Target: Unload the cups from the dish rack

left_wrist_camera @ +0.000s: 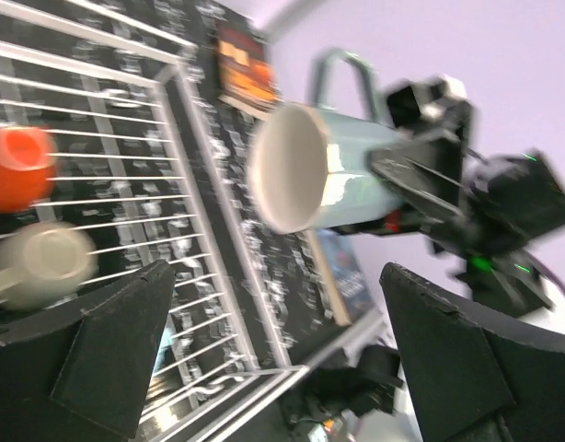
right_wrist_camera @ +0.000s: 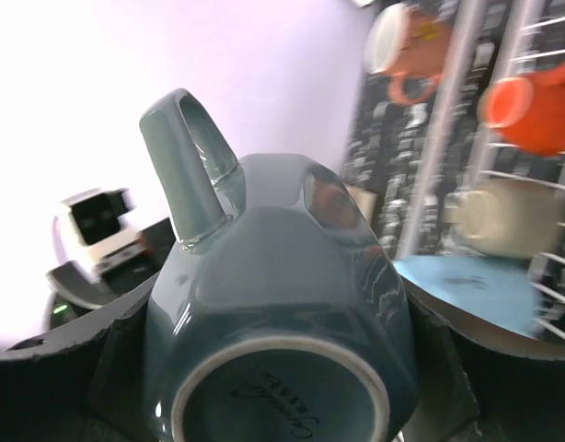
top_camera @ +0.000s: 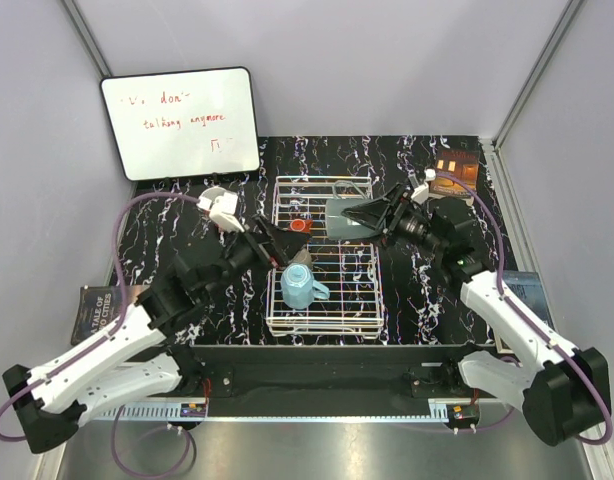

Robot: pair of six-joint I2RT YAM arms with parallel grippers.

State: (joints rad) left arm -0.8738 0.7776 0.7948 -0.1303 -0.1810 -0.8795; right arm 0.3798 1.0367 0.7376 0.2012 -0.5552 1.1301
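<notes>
The white wire dish rack [top_camera: 322,312] lies mid-table. My right gripper [top_camera: 359,214] is shut on a grey-blue faceted cup [top_camera: 340,220], held on its side above the rack's back half; the right wrist view shows its base [right_wrist_camera: 278,387] between both fingers. My left gripper [top_camera: 270,241] stands open just left of it, facing the cup's pale mouth [left_wrist_camera: 287,170], with nothing between its fingers [left_wrist_camera: 112,350]. In the rack sit a light blue cup [top_camera: 299,286], a small red cup [top_camera: 299,225] and a taupe cup [left_wrist_camera: 45,262]. A salmon-orange cup [right_wrist_camera: 409,48] stands on the table left of the rack.
A whiteboard [top_camera: 182,122] with red writing leans at the back left. A dark and orange book lies at the back right. Books lie at the left edge [top_camera: 102,300] and the right edge [top_camera: 532,290]. Grey walls close in the table.
</notes>
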